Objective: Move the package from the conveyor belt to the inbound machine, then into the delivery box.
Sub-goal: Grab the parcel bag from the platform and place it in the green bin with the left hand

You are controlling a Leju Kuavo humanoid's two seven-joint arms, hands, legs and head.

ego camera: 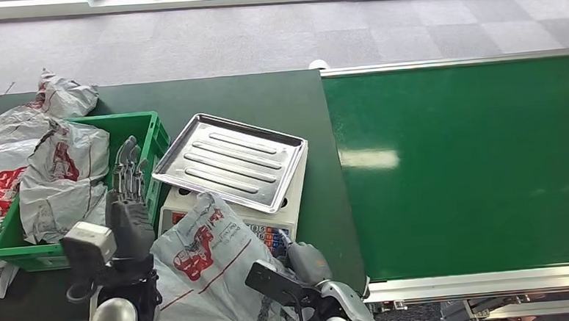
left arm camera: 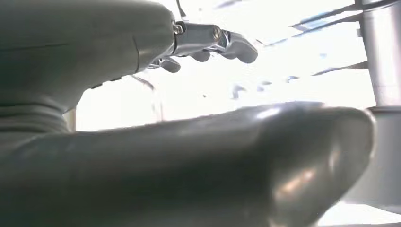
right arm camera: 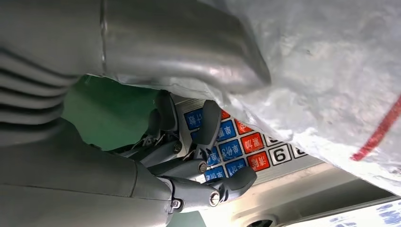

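Note:
A grey plastic package (ego camera: 206, 260) with a red logo hangs low at the front, over the near edge of the inbound machine (ego camera: 230, 163), a white scale with a steel tray. My right hand (ego camera: 307, 262) is at the package's edge. In the right wrist view its thumb lies on the package (right arm camera: 326, 80) and its fingers (right arm camera: 208, 127) curl beneath, just above the scale's keypad (right arm camera: 241, 142). My left hand (ego camera: 127, 194) stands beside the green delivery box (ego camera: 136, 124), fingers (left arm camera: 234, 45) stretched out and holding nothing. The conveyor belt (ego camera: 473, 165) on the right carries nothing.
A grey package lies in the left part of the green box. More packages (ego camera: 65, 98) lie loose on the dark green table (ego camera: 263, 92) behind and to the left of the box. The belt's metal frame (ego camera: 479, 281) runs along the near right.

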